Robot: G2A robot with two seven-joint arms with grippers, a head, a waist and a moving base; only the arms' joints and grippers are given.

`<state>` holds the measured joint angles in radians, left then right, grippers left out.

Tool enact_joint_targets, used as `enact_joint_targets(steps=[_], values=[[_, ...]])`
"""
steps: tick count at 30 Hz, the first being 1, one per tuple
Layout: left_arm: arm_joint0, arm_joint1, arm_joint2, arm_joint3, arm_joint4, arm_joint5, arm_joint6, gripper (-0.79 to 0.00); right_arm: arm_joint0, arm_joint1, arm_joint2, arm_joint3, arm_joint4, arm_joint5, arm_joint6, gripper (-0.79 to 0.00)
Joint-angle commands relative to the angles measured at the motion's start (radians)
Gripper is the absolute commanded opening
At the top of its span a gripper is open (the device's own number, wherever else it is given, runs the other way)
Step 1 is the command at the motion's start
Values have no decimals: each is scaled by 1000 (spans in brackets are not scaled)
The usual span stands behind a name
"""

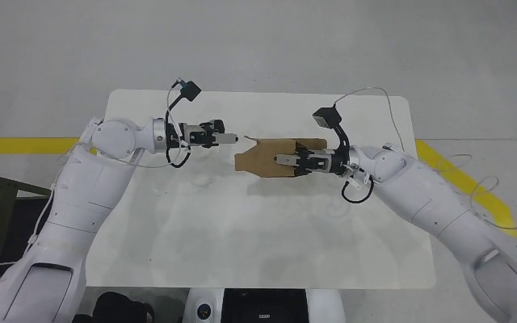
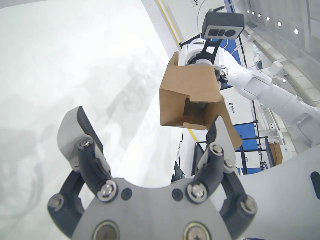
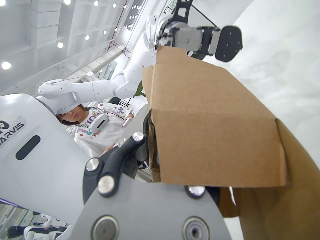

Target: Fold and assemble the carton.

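A brown carton is held up over the middle of the white table, partly erected, with its open end and loose flaps toward the left arm. My right gripper is shut on one wall of it; in the right wrist view the carton hides one finger of the right gripper. My left gripper stands open just short of the carton's open end. In the left wrist view the carton hangs beyond the left gripper, and one flap runs right beside a finger.
A yellow floor line passes on both sides of the table. The table's front half lies bare below both arms. A person stands behind the robot in the right wrist view, away from the carton.
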<state>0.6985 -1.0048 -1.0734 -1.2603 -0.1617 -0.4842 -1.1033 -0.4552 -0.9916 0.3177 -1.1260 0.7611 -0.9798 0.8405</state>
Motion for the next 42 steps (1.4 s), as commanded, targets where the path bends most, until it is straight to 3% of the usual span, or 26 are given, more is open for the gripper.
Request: enact_joint_targets(steps=[1,17,42], values=[[-2,1,-5,4,0,1,3,0,-5,8,-9,-14,3,10,10,-785],[-1,-14,69,11,46,6,-1,0,15,12,-67,-53,8,16,16,-785],[8,-15,79,-26,40,11,-20,0,61,-21,-118,-35,25,-33,-33,-785]])
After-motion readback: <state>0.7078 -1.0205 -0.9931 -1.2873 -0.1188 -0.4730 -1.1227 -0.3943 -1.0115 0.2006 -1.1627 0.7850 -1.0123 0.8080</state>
